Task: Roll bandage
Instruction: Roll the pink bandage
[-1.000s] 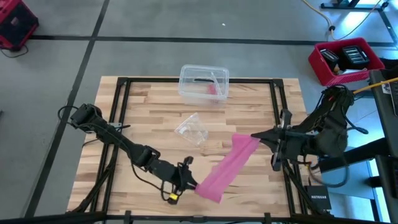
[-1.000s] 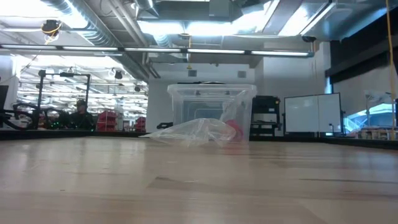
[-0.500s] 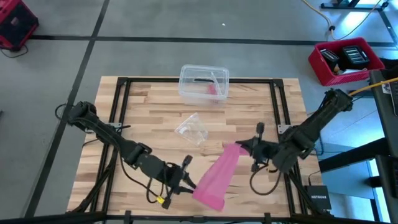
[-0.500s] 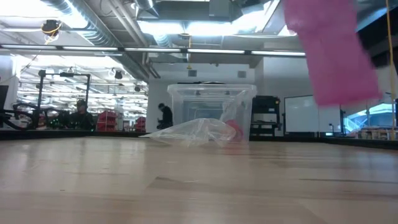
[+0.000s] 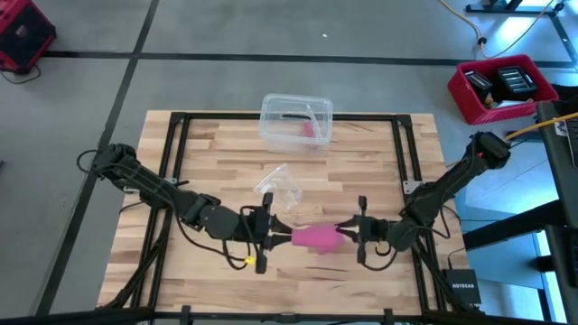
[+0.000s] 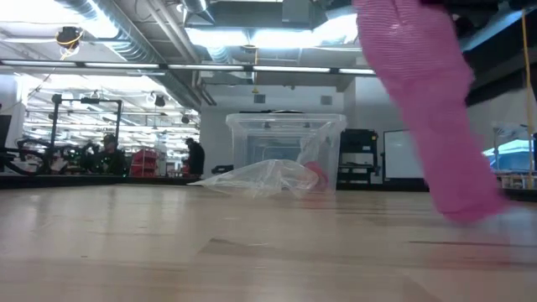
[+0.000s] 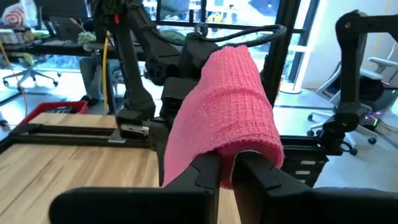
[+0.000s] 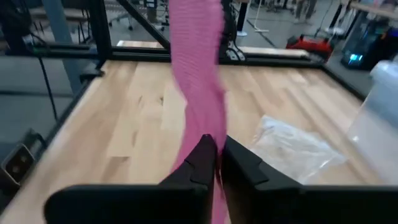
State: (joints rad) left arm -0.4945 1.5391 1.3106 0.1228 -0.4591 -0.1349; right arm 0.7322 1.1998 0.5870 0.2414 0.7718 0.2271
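Left pincer (image 5: 274,236): fingers nearly closed, nipping one end of the pink, soft, ribbed-weave fabric bandage (image 5: 316,238); in the left wrist view the cloth drapes over and down past the two dark fingertips (image 7: 205,167). Right pincer (image 5: 348,232): faces the left one from just across the bandage, fingers narrow with the pink strip pinched between them in the right wrist view (image 8: 214,155). Bandage location: held off the light wooden slatted table (image 5: 208,162) between the two pincers, near the front middle of the table; from above it reads as a short bunched lump, while the low view shows a loose length hanging down with its bottom end at or close to the wood (image 6: 463,205). Judgement: the step in hand is gathering and positioning the strip for rolling; no tight cylinder has formed yet. Next move likely calls for one pincer to anchor an end while the other turns or folds cloth onto it, keeping tension even, since the limp, stretchy knit will sag and slip. Further out: a crumpled clear plastic wrapper (image 5: 278,188) lies towards the table's middle, well apart from the work, and a clear, rigid, rectangular plastic box (image 5: 295,120) sits at the far edge.
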